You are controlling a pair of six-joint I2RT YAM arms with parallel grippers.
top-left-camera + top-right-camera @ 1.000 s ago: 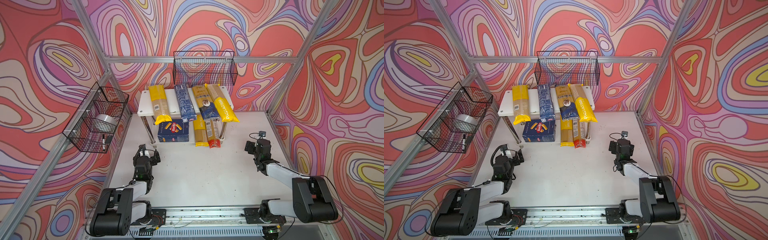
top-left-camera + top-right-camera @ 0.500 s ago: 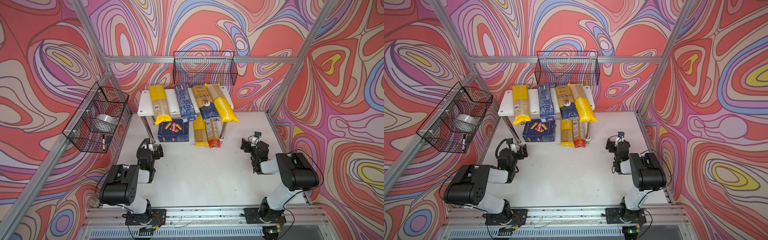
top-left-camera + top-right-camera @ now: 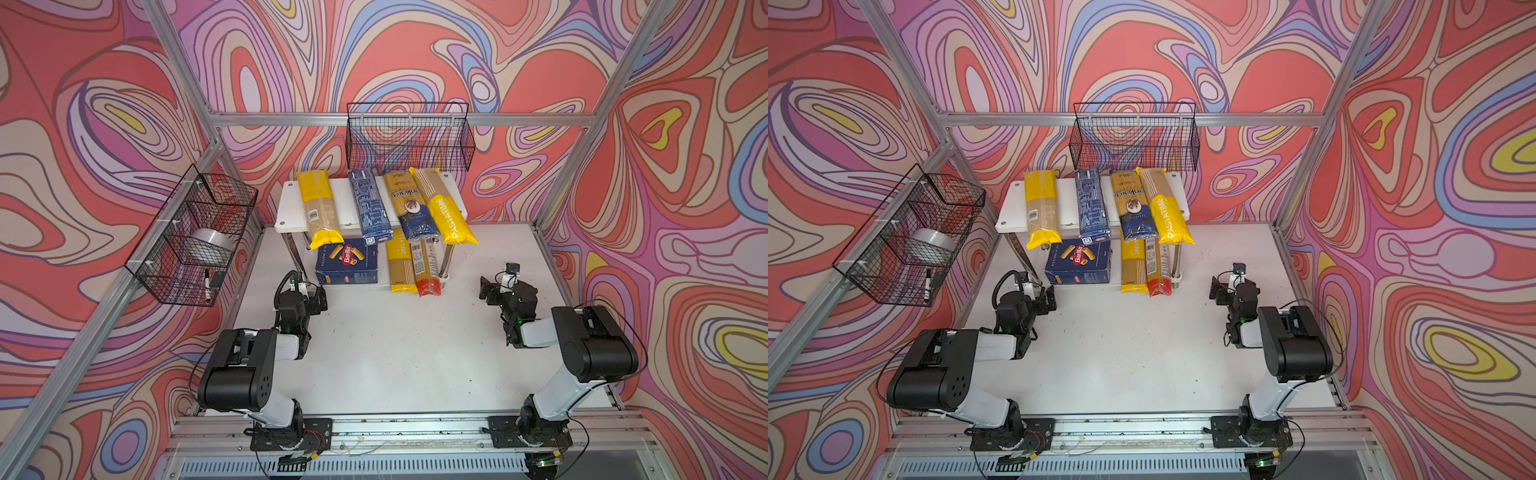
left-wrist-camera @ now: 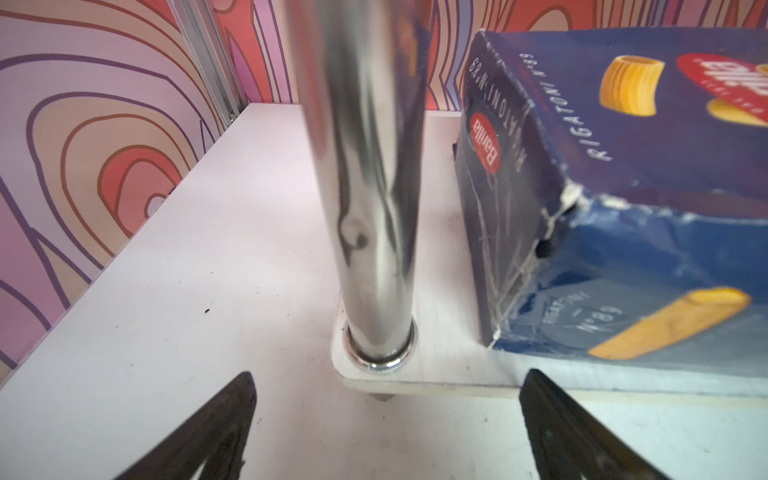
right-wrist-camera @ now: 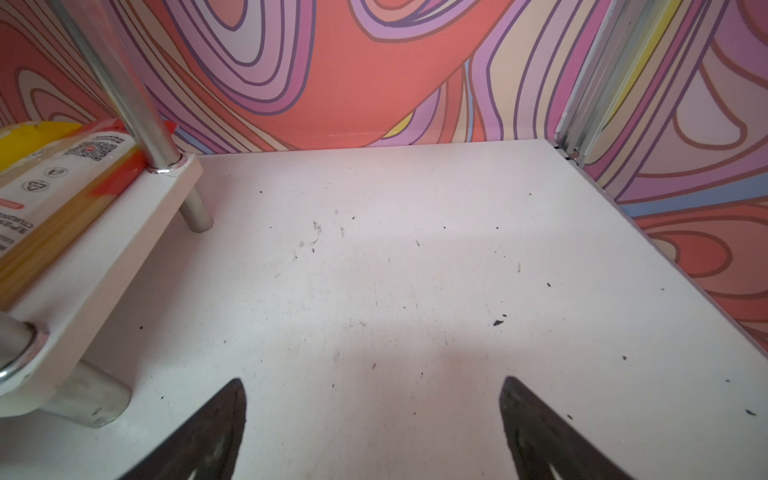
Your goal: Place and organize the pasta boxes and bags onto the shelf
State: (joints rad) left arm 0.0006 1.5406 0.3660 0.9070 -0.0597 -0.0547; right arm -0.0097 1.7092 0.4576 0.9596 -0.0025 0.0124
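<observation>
1. My left gripper is spread wide and empty, low over the tabletop, right in front of the shelf, at its front-left chrome leg.
2. The rigatoni box is on the lower tier just past that leg, near this gripper but apart from it.
3. My right gripper is also spread and empty, off the shelf's right end. The nearest item is the red-ended bag, on the lower tier beside the lower yellow bag.
4. The top tier holds the left yellow bag, narrow blue box, ankara bag and Pastatime bag. Their front ends overhang.
</observation>
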